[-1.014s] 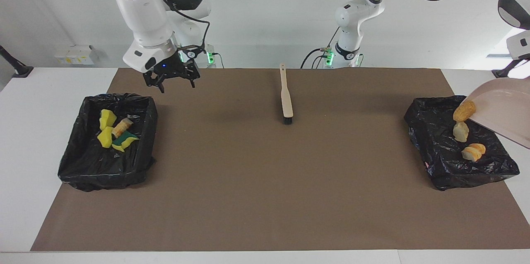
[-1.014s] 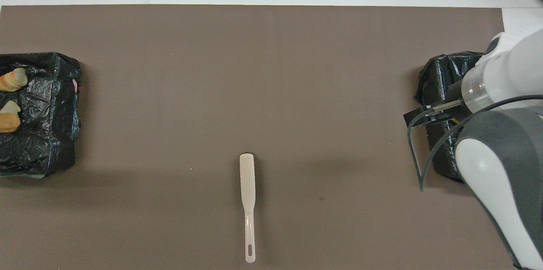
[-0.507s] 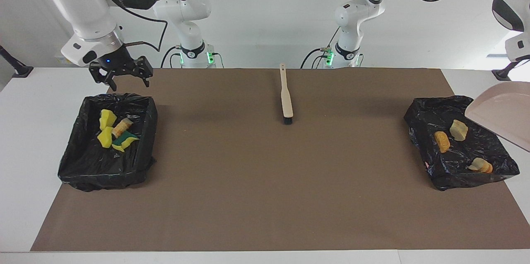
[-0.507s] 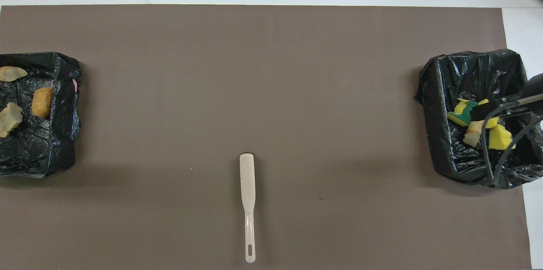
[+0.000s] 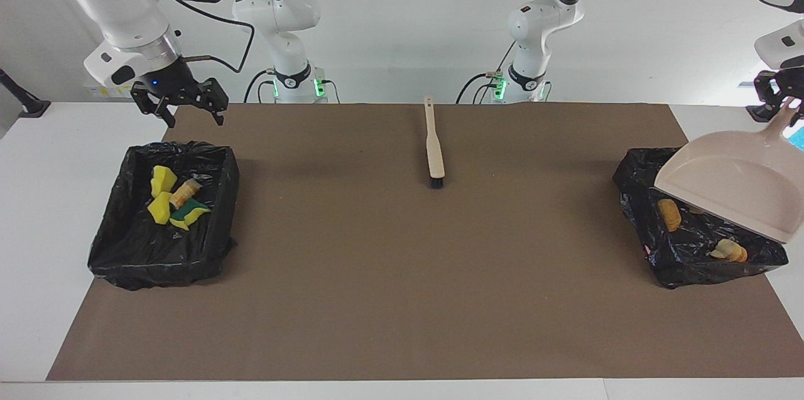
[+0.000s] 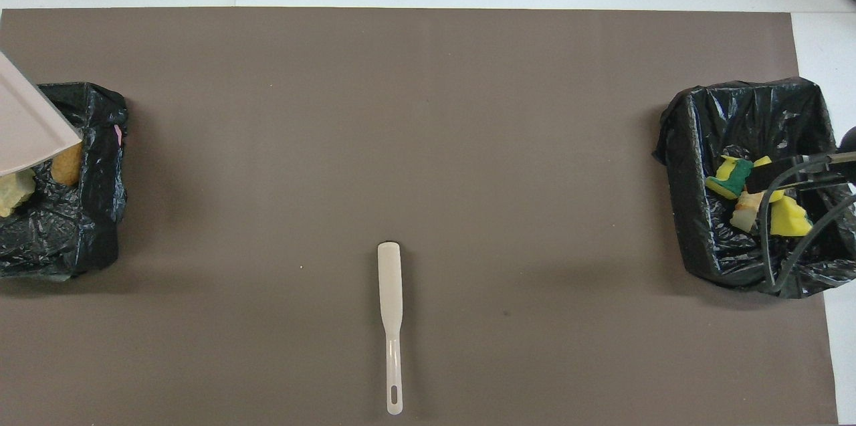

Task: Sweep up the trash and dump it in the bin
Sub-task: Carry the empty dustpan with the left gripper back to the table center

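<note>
My left gripper (image 5: 782, 102) is shut on the handle of the beige dustpan (image 5: 728, 189), which hangs tilted over the black-lined bin (image 5: 691, 274) at the left arm's end. Golden-brown bread lumps (image 5: 670, 214) (image 5: 728, 251) lie in that bin, partly hidden under the pan. The dustpan (image 6: 27, 125) also covers part of this bin (image 6: 93, 239) in the overhead view, where a lump (image 6: 67, 165) shows. My right gripper (image 5: 195, 118) is open and empty, in the air over the middle of the other bin (image 5: 157, 268). That bin holds yellow-green sponges (image 5: 162, 179) and a pastry piece (image 5: 185, 191).
The beige brush (image 5: 433, 145) with black bristles lies on the brown mat (image 5: 402, 299) midway between the bins, near the robots, handle toward them. In the overhead view the brush (image 6: 390, 305) lies low in the middle. White table surrounds the mat.
The bread lumps dropped out of the dustpan into the bin. The dustpan then swung in over that bin. My right gripper moved toward the right arm's end, to above the other bin's inside.
</note>
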You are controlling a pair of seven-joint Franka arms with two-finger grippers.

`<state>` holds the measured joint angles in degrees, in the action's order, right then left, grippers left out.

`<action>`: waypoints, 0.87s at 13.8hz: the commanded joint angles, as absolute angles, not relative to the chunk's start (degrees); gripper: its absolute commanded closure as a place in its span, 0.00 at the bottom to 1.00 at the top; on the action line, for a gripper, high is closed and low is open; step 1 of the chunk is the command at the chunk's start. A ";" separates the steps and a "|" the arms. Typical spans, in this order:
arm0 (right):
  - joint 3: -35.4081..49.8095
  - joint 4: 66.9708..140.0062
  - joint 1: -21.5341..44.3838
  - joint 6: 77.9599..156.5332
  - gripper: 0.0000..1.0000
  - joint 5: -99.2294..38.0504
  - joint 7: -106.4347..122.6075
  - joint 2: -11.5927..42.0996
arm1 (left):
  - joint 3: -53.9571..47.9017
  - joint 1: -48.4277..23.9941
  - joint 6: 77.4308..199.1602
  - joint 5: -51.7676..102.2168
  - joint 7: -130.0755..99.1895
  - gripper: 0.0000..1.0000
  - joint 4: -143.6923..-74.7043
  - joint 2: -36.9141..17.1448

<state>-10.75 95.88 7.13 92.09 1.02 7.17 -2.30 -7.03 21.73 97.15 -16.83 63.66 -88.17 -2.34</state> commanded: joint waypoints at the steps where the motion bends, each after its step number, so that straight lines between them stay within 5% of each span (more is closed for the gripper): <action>1: -10.46 95.71 7.12 90.88 0.00 0.88 5.98 -2.72 | -7.82 16.37 92.21 -12.67 50.07 1.00 -89.20 -0.97; 7: -11.43 95.71 6.33 89.21 0.00 -0.09 6.42 -2.99 | -7.91 -1.72 92.89 -3.44 14.47 1.00 -94.13 0.88; 12: -3.25 95.71 -1.58 89.91 0.00 -0.35 6.42 -3.60 | -7.82 -13.17 103.51 4.38 -6.74 1.00 -96.85 -1.92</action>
